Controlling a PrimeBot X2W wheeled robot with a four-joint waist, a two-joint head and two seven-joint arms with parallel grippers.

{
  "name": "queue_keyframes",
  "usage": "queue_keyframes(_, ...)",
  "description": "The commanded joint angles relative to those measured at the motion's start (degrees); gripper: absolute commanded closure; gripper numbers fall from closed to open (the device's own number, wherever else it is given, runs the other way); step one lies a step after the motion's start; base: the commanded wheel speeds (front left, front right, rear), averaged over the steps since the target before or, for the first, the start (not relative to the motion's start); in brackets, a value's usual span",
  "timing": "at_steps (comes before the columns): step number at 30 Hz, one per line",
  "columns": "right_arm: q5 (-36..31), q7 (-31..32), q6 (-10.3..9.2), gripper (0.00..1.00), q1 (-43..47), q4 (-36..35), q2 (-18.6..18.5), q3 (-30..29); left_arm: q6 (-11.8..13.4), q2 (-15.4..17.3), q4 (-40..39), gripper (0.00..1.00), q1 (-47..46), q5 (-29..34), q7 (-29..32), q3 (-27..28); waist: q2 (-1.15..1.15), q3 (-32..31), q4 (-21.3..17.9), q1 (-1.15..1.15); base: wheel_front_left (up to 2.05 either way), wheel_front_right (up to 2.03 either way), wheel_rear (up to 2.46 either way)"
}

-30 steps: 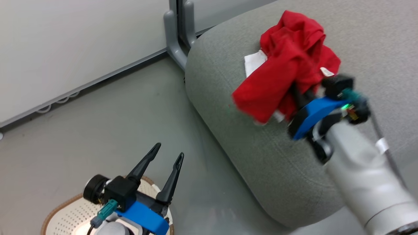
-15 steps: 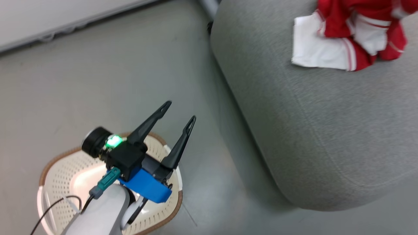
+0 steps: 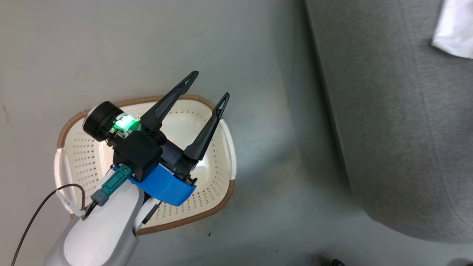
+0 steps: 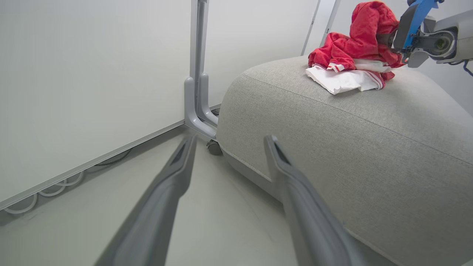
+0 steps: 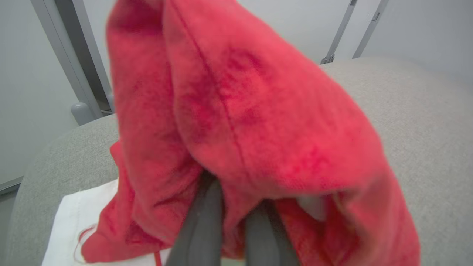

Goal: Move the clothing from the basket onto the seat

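The right gripper (image 5: 234, 192) is pinching the soft, likely light clothing (image 5: 240, 111) by a bunched fold above the seat (image 4: 369, 129), while the left gripper (image 3: 210, 85) is hovering, jaws spread, over the basket (image 3: 218, 177).

1. Soft bright red fabric garment (image 5: 240, 111): blurred; buried the tips of two dark fingers (image 5: 207, 225).
2. White cloth panel (image 3: 456, 33): cut by the head view's right edge.
3. Cream perforated plastic basket (image 3: 83, 159): partly hidden behind pale forearm (image 3: 99, 229).

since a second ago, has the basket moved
No, only the camera tilted down. The basket still sits on the floor to the left of the seat, same gap.
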Motion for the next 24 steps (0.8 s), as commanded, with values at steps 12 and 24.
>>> queue_keyframes(12,-5.03,-0.88,-0.06,0.73,1.92,-0.66,1.99,-2.99,-0.26,-0.64,0.39,0.00,-0.85,1.05,-0.16,1.39,0.00,0.69,2.16,-0.01,0.00,0.00,0.00)
queue_keyframes(24,-6.66,1.38,-0.06,0.00,9.49,-5.64,2.17,-1.23,-0.27,-2.71,2.10,0.00,3.07,0.06,-0.16,2.96,0.00,-7.68,1.44,-0.01,0.00,0.00,0.00)
